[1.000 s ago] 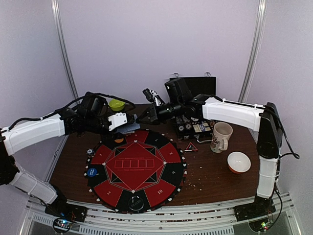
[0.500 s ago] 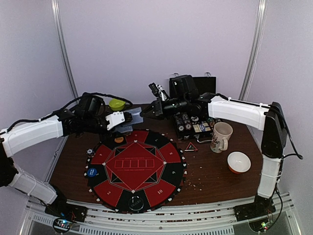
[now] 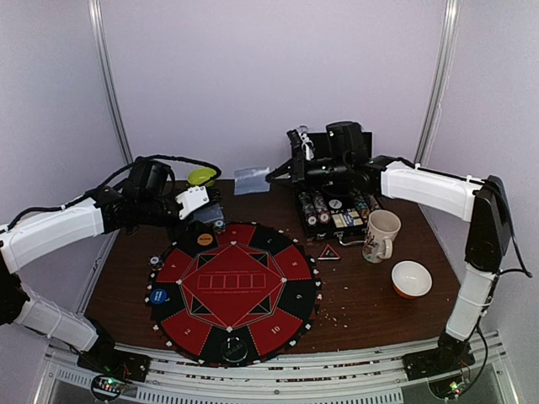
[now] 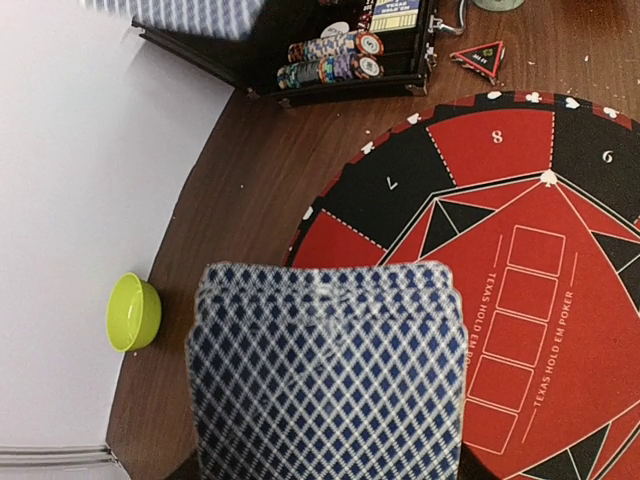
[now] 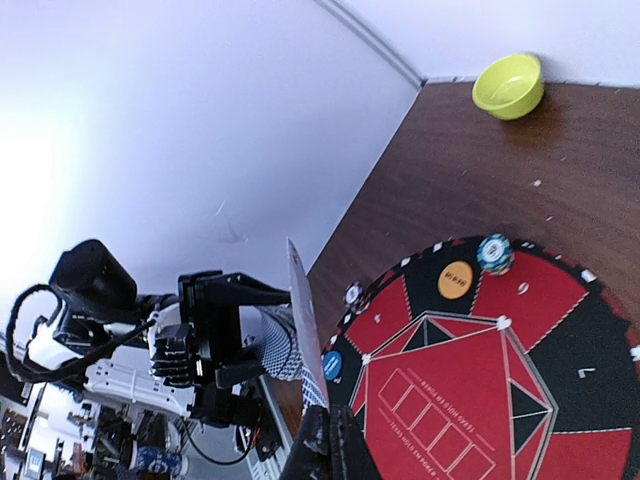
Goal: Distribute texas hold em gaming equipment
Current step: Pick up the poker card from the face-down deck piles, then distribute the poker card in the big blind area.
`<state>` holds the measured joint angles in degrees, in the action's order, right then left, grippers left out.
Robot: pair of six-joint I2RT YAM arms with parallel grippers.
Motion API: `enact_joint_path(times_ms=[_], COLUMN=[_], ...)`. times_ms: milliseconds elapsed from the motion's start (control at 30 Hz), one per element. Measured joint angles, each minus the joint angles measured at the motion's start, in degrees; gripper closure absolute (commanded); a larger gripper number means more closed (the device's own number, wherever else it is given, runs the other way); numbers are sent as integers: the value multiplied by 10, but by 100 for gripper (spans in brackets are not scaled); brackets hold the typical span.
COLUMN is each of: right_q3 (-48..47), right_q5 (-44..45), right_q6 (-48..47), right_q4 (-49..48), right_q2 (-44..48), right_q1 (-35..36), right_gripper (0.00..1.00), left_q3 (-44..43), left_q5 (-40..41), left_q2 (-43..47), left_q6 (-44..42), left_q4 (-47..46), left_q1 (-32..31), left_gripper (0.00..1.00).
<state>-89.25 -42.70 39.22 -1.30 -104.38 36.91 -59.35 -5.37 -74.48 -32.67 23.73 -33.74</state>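
We are gripping the card deck (image 4: 330, 385) with our left fingers (image 3: 195, 200). Our right fingers (image 5: 345, 452) are pinching one raised card (image 5: 305, 320).

Card (image 3: 252, 180) drawn off deck (image 4: 328, 375), carried up and rightward, now apart

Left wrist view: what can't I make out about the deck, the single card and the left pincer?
The left pincer: its grip is hidden behind the deck in the left wrist view, too small from the top.
The single card: face edge-on in the right wrist view, cut by the top edge in the left wrist view, blurred from the top.
Deck count: only the top card's back and a few staggered edges show.
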Motion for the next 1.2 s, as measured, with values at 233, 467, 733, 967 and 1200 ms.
enact_joint_path(times_ms=[233, 467, 733, 967, 1200], right_q3=[37, 82, 90, 90, 85], right_q5=[63, 123, 178, 221, 310], right_q6=[-9, -6, 57, 128, 246], right_q4=[11, 41, -21, -90, -216], right_q2=[57, 45, -17, -87, -144], right_q1=[-22, 31, 130, 190, 208], right_gripper=[100, 100, 100, 100, 100], left_q3=[-2, -27, -55, -57, -57], left_q5=[10, 41, 66, 89, 102], left_q2=[0, 3, 8, 8, 22], left_q6=[56, 115, 137, 146, 155], left_q4=[22, 61, 78, 79, 77], left_q1=[4, 4, 4, 4, 4], left_gripper=[48, 49, 49, 49, 49])
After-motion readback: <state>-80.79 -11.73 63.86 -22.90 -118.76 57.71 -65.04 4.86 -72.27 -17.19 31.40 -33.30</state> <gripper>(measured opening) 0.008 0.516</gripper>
